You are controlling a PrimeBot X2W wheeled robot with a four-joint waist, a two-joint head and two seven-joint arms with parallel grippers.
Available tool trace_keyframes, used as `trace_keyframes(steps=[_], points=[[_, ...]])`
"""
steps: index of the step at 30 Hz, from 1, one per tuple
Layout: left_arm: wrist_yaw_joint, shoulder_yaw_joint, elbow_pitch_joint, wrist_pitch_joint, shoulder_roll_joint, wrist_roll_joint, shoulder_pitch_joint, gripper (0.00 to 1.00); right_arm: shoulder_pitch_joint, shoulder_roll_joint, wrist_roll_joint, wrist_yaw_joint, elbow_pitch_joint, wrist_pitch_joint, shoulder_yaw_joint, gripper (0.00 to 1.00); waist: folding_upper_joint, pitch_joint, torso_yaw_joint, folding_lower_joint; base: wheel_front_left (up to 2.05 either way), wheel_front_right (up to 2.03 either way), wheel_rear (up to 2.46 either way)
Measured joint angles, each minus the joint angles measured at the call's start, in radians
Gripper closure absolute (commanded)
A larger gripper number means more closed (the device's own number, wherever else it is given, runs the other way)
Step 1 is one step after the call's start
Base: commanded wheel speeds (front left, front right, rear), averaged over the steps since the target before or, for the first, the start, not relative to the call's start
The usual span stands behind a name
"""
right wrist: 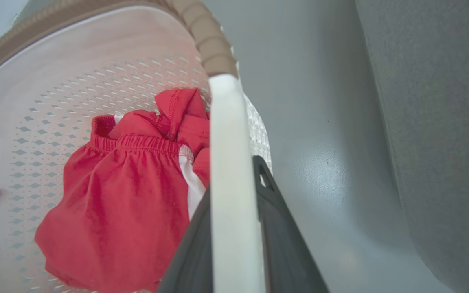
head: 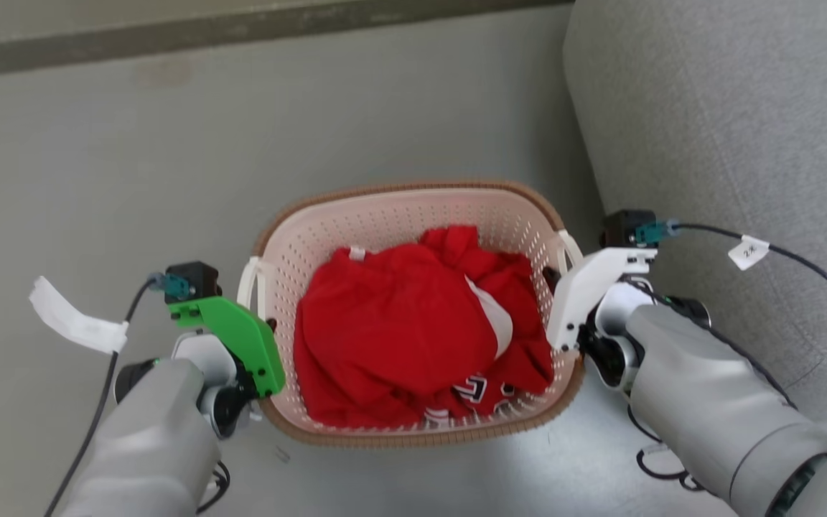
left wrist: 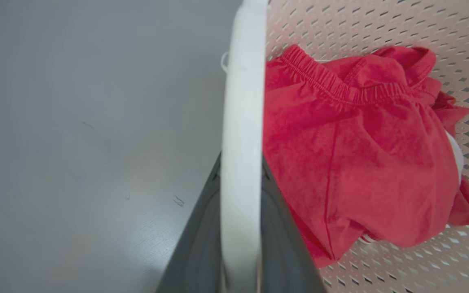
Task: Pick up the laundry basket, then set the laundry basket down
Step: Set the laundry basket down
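Domestic living area, grey fabric-upholstered seat at right, smooth grey floor, dark skirting strip along far edge, laundry basket holding red garments.

Basket: small and rectangular with rounded corners. The walls are cream-white plastic pierced with rows of small holes, and the rim is brown with a woven look. A white loop handle sits on each short side, left and right.

Pose: upright and level, opening upward.

Position: just beside the grey couch, with the right handle on the couch side and a gap between them.

Load: crumpled red clothing covers the bottom.

Hold: the left gripper is clamped on the left handle and the right gripper on the right handle.

Whether the base is touching the floor cannot be told.
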Motion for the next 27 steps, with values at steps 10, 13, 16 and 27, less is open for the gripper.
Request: trace_keyframes(steps=[10, 13, 16, 27], points=[[0.000, 0.008, -0.025, -0.036, 0.029, 0.014, -0.088, 1.00, -0.093, 0.000, -0.011, -0.010, -0.017, -0.046, 0.003, 1.00, 0.0000, 0.119, 0.002, 0.0002, 0.00, 0.00, 0.00], [0.000, 0.012, -0.032, -0.051, 0.035, 0.018, -0.110, 1.00, -0.122, 0.000, -0.020, -0.010, -0.021, -0.058, 0.004, 1.00, 0.0000, 0.158, 0.003, 0.0002, 0.00, 0.00, 0.00], [0.000, 0.016, -0.038, -0.053, 0.037, 0.018, -0.129, 1.00, -0.145, -0.001, -0.023, -0.018, -0.021, -0.071, 0.005, 1.00, 0.0000, 0.197, 0.005, 0.0002, 0.00, 0.00, 0.00], [0.000, 0.025, -0.049, -0.079, 0.050, 0.026, -0.200, 1.00, -0.233, -0.003, -0.036, -0.018, -0.021, -0.111, 0.007, 1.00, 0.0000, 0.337, 0.012, 0.0002, 0.00, 0.00, 0.00]])
